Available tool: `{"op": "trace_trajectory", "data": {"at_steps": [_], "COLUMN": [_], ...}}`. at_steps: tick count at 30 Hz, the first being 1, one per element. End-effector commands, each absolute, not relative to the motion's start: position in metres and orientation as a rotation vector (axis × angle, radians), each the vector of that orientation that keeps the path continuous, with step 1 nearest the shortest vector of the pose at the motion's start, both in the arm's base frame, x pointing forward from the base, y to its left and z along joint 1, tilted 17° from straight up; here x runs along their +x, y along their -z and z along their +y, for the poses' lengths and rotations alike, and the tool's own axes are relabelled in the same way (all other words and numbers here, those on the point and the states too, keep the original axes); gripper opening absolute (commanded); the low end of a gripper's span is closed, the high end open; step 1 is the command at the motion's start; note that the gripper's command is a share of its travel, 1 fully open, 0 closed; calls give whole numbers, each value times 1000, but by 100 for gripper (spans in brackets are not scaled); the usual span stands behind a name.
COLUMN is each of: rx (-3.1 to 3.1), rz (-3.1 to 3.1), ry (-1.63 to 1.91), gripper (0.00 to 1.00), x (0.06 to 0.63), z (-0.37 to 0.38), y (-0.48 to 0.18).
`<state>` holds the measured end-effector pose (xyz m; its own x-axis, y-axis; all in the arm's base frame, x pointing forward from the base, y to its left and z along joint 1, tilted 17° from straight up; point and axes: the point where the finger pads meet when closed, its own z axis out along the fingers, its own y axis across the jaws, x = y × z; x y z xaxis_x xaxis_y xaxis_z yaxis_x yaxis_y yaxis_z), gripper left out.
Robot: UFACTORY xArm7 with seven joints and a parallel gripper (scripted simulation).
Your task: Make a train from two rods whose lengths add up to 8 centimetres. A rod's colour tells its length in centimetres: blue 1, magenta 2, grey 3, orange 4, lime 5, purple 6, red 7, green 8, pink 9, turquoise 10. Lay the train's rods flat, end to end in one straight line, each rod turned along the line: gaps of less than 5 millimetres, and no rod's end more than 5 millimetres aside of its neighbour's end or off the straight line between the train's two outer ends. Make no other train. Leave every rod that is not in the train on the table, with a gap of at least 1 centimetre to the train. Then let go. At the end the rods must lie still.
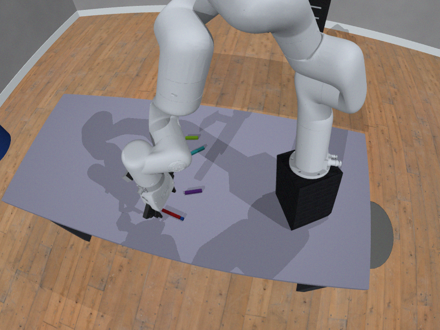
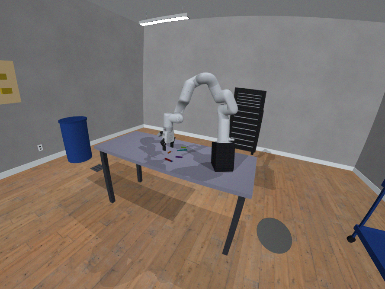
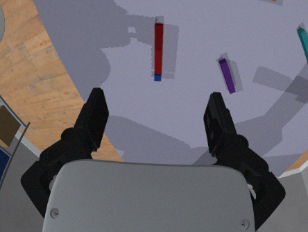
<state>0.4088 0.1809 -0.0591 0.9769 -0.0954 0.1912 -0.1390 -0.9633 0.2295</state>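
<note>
Black fingers: spread wide, nothing between, above the tabletop. Long red square-section rod and short blue rod: flat, in line, nearest the long edge beside the fingers. Purple rod: farther in, apart.

Red rod and short blue rod — flat on the table, end to end, in line — no gap discernible

The long rectangular tabletop looked matt and smooth, in lavender-grey. The white rounded robot arm had a smooth, faintly glossy, plastic-like finish. Brown plank flooring looked like knotty wood.
</note>
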Motion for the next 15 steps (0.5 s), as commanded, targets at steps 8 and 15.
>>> {"op": "trace_trajectory", "data": {"at_steps": [8,15], "rx": [2884,2884], "rz": [-172,-172], "ry": [-266,-266], "gripper": [100,100], "x": [405,399], "z": [190,199], "y": [31,-4]}}
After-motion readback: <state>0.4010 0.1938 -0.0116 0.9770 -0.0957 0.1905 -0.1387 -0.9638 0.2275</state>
